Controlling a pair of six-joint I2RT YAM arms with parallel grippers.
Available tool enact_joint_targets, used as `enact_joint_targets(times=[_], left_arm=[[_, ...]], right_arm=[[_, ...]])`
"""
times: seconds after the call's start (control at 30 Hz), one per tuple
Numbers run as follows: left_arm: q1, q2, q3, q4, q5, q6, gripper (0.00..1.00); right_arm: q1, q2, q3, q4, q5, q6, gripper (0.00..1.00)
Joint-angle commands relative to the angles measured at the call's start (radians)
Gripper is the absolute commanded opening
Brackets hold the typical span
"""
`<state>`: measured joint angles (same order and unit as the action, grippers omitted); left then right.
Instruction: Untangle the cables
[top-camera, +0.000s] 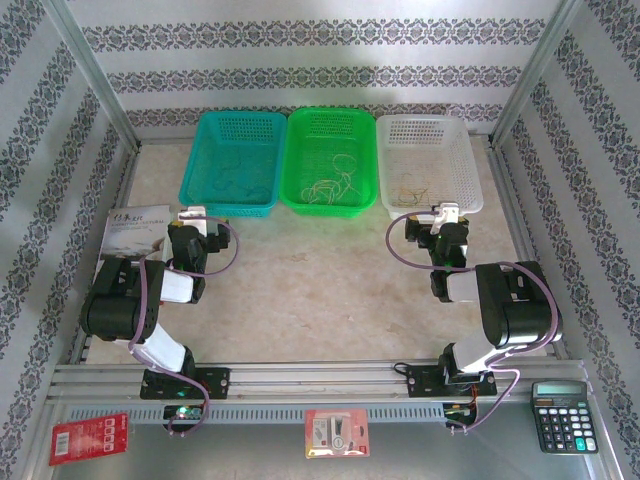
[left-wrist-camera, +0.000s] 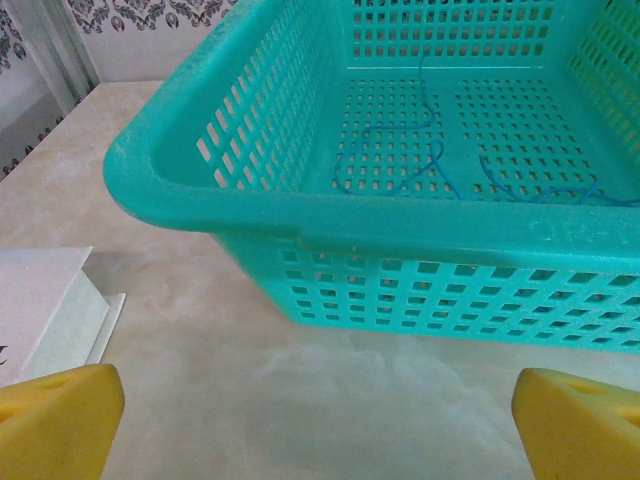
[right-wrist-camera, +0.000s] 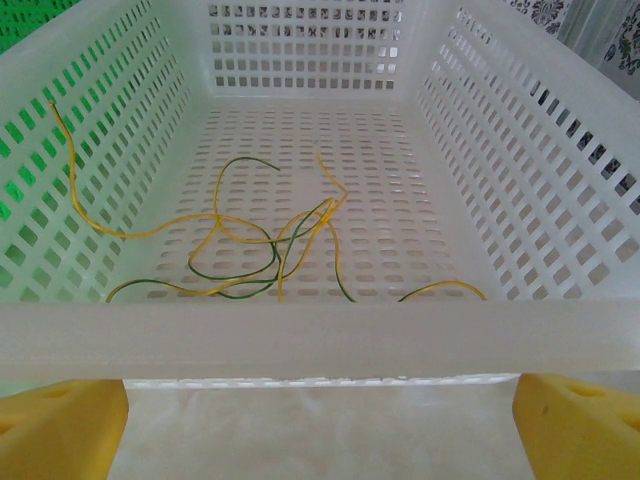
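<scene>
Cables (right-wrist-camera: 283, 235) in the white basket (right-wrist-camera: 320, 335) looked thin, light and limp, best pinched at a free end; left fingers (left-wrist-camera: 55, 425) and right fingers (right-wrist-camera: 60, 430) stood wide and empty.

Standing in a row along the far side of the counter (top-camera: 320, 285), walls touching or nearly so: a teal basket (top-camera: 228, 208) at the left, a green basket (top-camera: 328, 207) in the middle, a white basket (top-camera: 425, 121) at the right, all three perforated. Lying flat on the counter near the teal basket's front left corner, a white booklet (top-camera: 135, 228) with dark print on its cover. Running across the near edge, a metal rail (top-camera: 320, 378). Resting on the grey ledge (top-camera: 250, 445) in front of that rail: a red packet (top-camera: 88, 438) at the left, a red blister pack (top-camera: 337, 433) at the centre, a black calculator (top-camera: 563, 415) at the right, keys facing up. Enclosing the space on three sides, patterned wallpaper (top-camera: 320, 78) in grey bands.
</scene>
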<state>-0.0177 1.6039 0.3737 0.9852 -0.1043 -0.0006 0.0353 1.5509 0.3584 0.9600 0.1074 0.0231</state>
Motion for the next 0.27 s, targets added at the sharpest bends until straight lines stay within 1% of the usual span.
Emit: enact_joint_targets(times=[0.0,0.07,0.13,0.23], left_arm=[[0.006,-0.01,0.002,-0.01,0.012,-0.015,1.0],[0.007,-0.009,0.002,-0.012,0.013,-0.015,1.0],[0.007,-0.01,0.002,-0.013,0.013,-0.015,1.0],[0.007,-0.01,0.002,-0.012,0.014,-0.015,1.0]], right_arm=[[0.005,-0.018,0.007,0.011,0.006,0.008,0.98],[0.003,-0.013,0.013,0.007,-0.004,0.008,0.98],[-0.024,-0.017,0.02,-0.013,-0.062,0.023,0.98],[-0.015,-0.021,0.014,-0.003,-0.048,0.014,0.98]])
